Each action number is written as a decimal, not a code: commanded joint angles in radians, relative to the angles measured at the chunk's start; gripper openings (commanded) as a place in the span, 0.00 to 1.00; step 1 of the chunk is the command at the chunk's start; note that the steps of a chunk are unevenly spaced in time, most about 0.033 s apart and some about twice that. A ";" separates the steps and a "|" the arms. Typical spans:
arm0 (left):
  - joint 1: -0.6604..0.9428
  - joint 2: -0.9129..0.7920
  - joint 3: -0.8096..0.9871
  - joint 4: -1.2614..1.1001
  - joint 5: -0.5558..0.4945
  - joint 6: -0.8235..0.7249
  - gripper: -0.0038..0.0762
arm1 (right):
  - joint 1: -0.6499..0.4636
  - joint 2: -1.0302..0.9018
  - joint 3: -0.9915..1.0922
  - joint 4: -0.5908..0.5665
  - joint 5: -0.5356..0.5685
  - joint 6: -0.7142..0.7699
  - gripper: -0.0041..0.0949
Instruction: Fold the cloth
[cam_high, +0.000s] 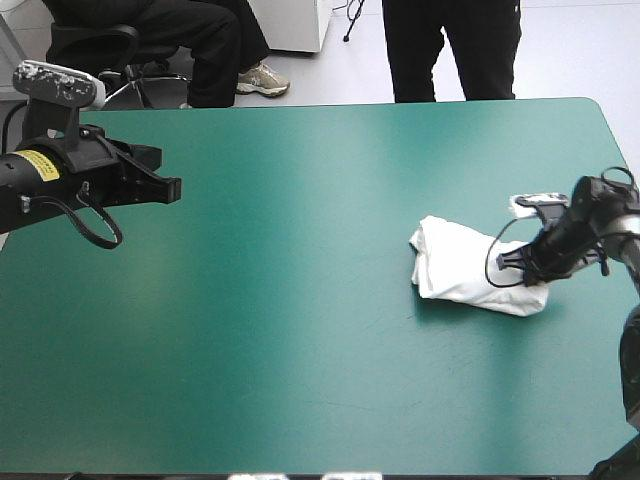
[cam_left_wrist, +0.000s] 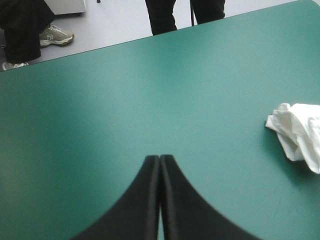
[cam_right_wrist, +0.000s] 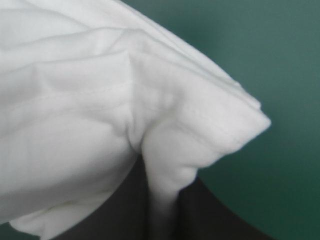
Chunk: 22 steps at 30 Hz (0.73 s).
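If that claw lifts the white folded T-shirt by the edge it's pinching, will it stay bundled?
Probably not: the white folded T-shirt looks soft and floppy, creasing where the right gripper pinches it. Its loose layers would likely sag open. Thin fabric suggests it's light.

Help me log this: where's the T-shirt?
In the high view, the T-shirt lies bundled at the right of the table, the right gripper shut on the T-shirt's right end.
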<state>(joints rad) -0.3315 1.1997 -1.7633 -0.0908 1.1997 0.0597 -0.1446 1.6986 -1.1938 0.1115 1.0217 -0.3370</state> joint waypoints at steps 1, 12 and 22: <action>0.001 -0.002 -0.028 -0.026 -0.059 -0.005 0.03 | -0.088 -0.123 0.066 -0.015 -0.035 -0.005 0.03; 0.001 0.019 -0.028 -0.071 -0.058 -0.005 0.03 | -0.234 -0.289 0.261 -0.143 -0.160 0.031 0.02; -0.001 0.019 -0.028 -0.079 -0.057 -0.002 0.03 | -0.236 -0.289 0.268 -0.234 -0.197 0.164 0.03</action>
